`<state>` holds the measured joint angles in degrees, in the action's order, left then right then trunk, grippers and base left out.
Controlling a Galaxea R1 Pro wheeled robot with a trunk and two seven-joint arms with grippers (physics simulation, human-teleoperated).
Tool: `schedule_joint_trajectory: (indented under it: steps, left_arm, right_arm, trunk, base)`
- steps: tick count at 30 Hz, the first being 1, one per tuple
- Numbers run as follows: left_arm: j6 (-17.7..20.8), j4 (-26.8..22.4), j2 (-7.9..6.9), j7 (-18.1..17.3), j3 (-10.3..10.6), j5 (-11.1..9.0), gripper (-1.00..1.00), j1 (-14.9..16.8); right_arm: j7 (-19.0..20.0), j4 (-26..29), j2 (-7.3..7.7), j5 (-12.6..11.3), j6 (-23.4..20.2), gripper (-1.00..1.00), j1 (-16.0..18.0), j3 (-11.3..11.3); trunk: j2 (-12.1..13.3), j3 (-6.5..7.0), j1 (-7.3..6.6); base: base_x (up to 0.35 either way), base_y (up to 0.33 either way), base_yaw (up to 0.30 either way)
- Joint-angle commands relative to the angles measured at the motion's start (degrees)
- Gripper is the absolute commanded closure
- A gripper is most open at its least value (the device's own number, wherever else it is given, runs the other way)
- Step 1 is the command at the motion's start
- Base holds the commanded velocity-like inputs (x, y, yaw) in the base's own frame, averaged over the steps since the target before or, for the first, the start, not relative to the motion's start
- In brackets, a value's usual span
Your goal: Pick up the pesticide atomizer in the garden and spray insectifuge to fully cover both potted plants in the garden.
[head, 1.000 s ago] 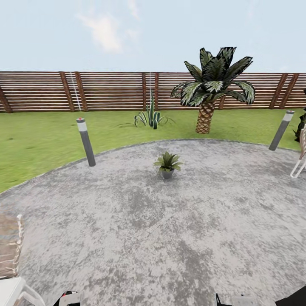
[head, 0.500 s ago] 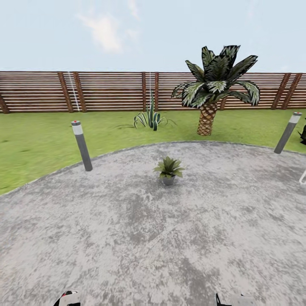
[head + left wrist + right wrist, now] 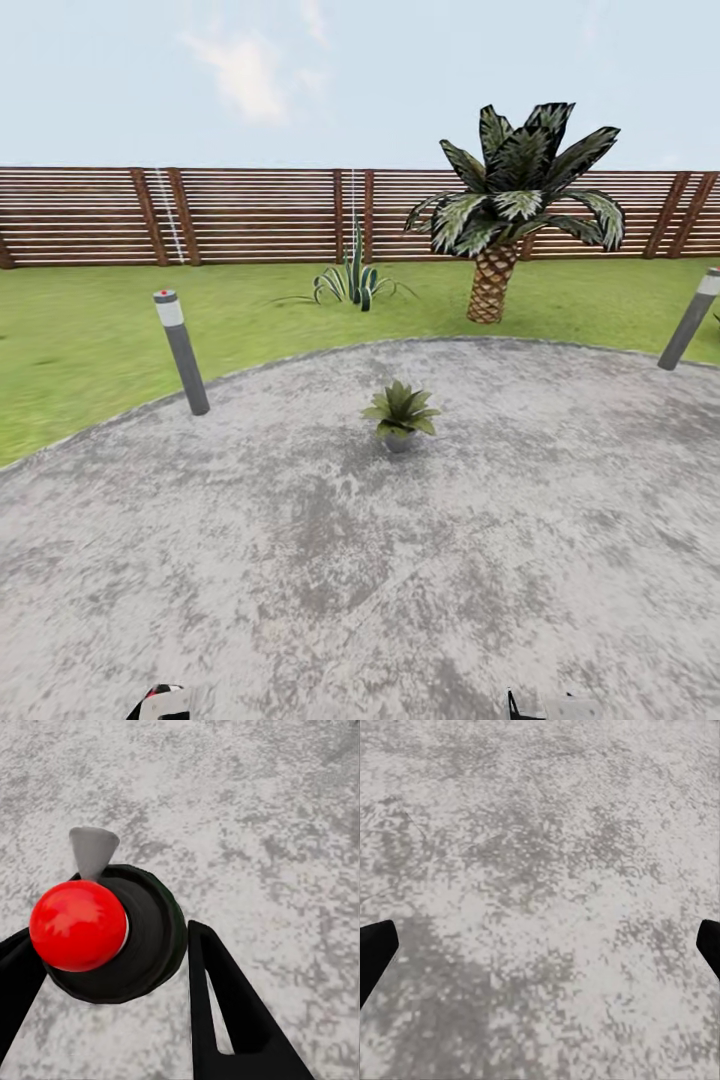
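My left gripper [image 3: 112, 934] is shut on the pesticide atomizer [image 3: 146, 937], a dark round bottle with a red top [image 3: 78, 924] and a grey nozzle, held above the paving. A bit of the atomizer [image 3: 160, 702] shows at the head view's bottom edge. One potted plant [image 3: 401, 414], a low green rosette in a grey pot, stands alone on the round grey patio [image 3: 300, 540], straight ahead of me and well out of reach. My right gripper [image 3: 540, 945] hangs open over bare paving, its dark fingertips [image 3: 375, 952] wide apart.
Grey bollard lamps stand at the patio's rim on the left [image 3: 181, 352] and right [image 3: 690, 319]. Beyond lie the lawn [image 3: 80, 340], a spiky clump [image 3: 353, 281], a palm [image 3: 497, 235] and the brown slatted fence [image 3: 250, 215].
The whole head view has shifted, so the camera moved: the chairs at both edges have left the picture, and the potted plant and palm look slightly nearer. The left gripper's hold is unchanged.
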<state>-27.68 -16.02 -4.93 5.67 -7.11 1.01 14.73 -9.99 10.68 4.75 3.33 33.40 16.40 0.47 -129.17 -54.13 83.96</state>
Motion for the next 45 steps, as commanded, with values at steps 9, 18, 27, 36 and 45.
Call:
schedule_joint_trajectory:
  steps: [9,18,27,36,45]
  left_arm:
    - [-0.18,0.04,0.00,0.22,-0.05,0.13,1.00,0.03]
    - [-0.18,0.02,0.00,0.22,-0.07,0.13,1.00,0.04]
    - [-0.18,0.02,0.00,0.22,-0.07,0.13,1.00,0.04]
    - [-0.18,0.04,0.00,0.22,-0.04,0.13,1.00,0.04]
    - [-0.18,0.07,0.00,0.22,-0.01,0.13,1.00,0.05]
  right_arm:
    - [-0.38,-0.12,0.00,0.36,0.09,-1.00,0.03,0.06]
    - [-0.38,-0.10,0.00,0.36,0.09,-1.00,0.03,0.06]
    - [-0.30,-0.13,0.00,0.36,0.09,-1.00,0.03,0.06]
    - [-0.29,-0.13,0.00,0.36,0.09,-1.00,0.03,0.06]
    - [-0.29,-0.11,0.00,0.36,0.09,-1.00,0.03,0.06]
  trunk:
    - [-0.02,-0.05,0.02]
    - [-0.02,-0.05,0.02]
    - [-0.02,-0.05,0.02]
    - [-0.02,-0.05,0.02]
    - [-0.02,-0.05,0.02]
  base:
    - [0.337,0.030,0.000]
    - [0.336,0.142,0.000]
    - [0.334,0.163,-0.098]
    - [0.314,0.194,-0.185]
    - [0.309,0.199,-0.188]
